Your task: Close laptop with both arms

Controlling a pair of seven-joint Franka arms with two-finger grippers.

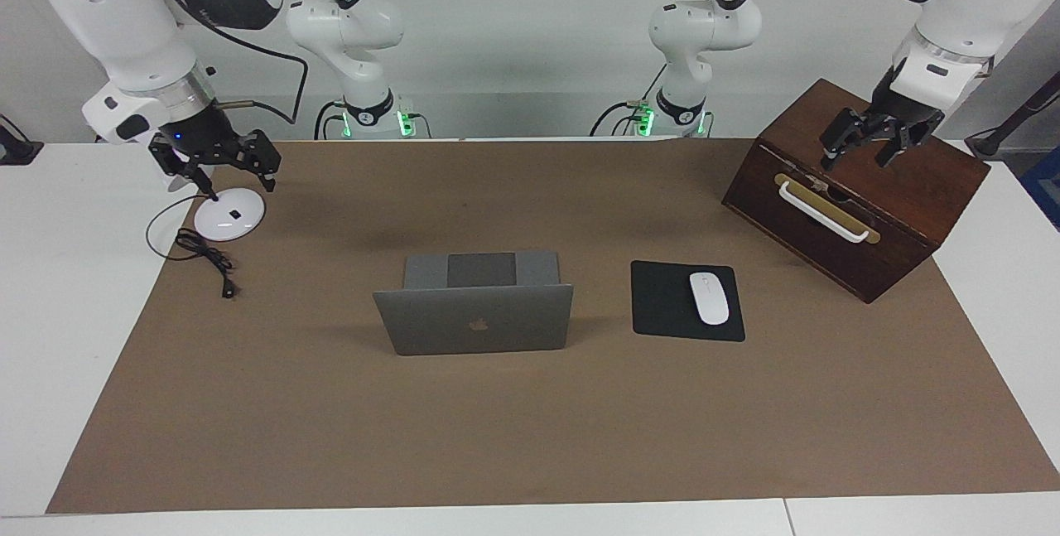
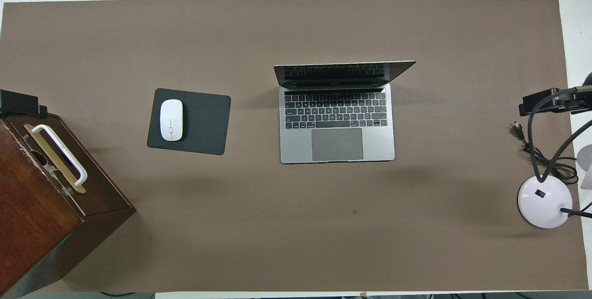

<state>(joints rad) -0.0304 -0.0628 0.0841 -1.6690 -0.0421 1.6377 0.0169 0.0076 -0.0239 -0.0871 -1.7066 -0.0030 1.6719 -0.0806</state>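
Observation:
The silver-grey laptop (image 1: 476, 321) stands open in the middle of the brown mat, its lid upright and its apple logo facing away from the robots. In the overhead view its keyboard and trackpad (image 2: 337, 144) show. My left gripper (image 1: 857, 156) hangs open and empty over the top of the wooden box, away from the laptop; its black tip shows in the overhead view (image 2: 18, 103). My right gripper (image 1: 217, 167) hangs open and empty over the mat near the desk lamp's plug at the right arm's end of the table.
A dark wooden box (image 1: 861, 213) with a white handle stands at the left arm's end. A black mousepad (image 1: 662, 300) with a white mouse (image 1: 710, 297) lies between box and laptop. The white lamp base (image 1: 229, 217) and its black cable (image 1: 207, 258) lie at the right arm's end.

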